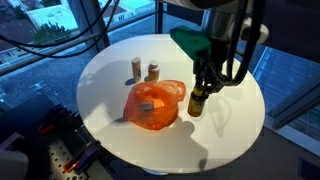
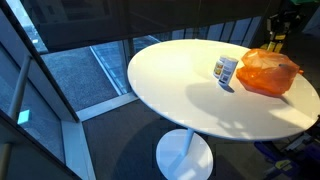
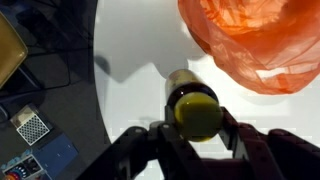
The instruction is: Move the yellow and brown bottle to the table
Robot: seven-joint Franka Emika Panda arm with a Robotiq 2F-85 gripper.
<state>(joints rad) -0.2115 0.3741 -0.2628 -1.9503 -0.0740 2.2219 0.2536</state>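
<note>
Beside bag (image 1: 150, 105), gripper (image 1: 198, 90) pointing down, seemingly clasping bottle (image 3: 195, 112)

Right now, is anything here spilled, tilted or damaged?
Nothing stands out. The two pale bottles stand upright on the table, the orange bag shows no spill, and the yellow and brown bottle is upright in the gripper.

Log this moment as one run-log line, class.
gripper: shut on bottle | bottle: beside bag, over table | touchdown: cannot tell
</note>
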